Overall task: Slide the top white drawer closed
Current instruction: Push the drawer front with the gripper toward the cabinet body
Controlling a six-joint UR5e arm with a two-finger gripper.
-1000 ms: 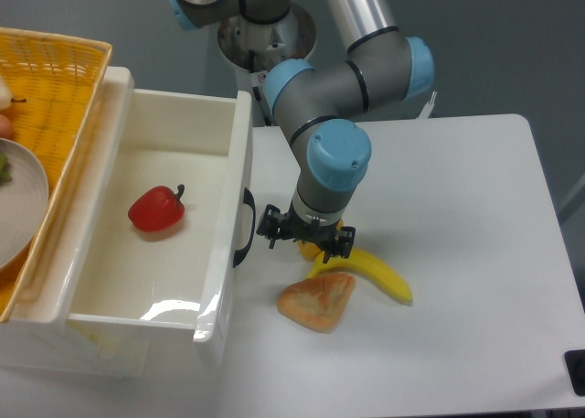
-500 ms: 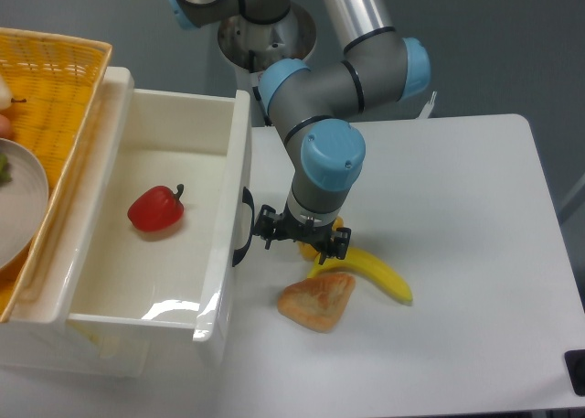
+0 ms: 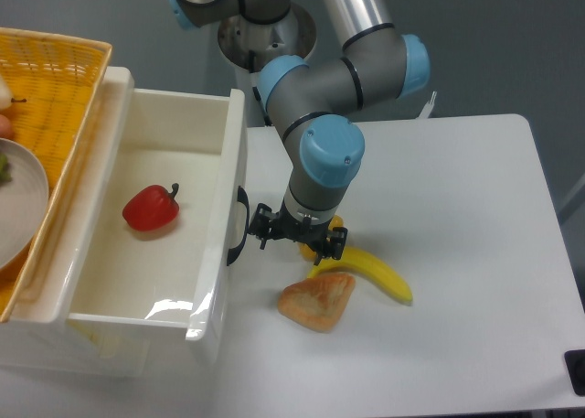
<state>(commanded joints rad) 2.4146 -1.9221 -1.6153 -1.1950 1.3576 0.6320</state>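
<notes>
The robot's black two-finger gripper (image 3: 294, 237) is next to the curved black handle (image 3: 238, 226) of the big shiny top white drawer (image 3: 212, 281) (its fingers are spread). The drawer is open, holding a red pepper (image 3: 151, 208)

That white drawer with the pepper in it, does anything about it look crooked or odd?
The top white drawer stands pulled far out, with a red pepper lying loose inside. Its front panel looks slightly slanted against the table edge. The tool sits right by the black handle. Nothing looks spilled or broken.
</notes>
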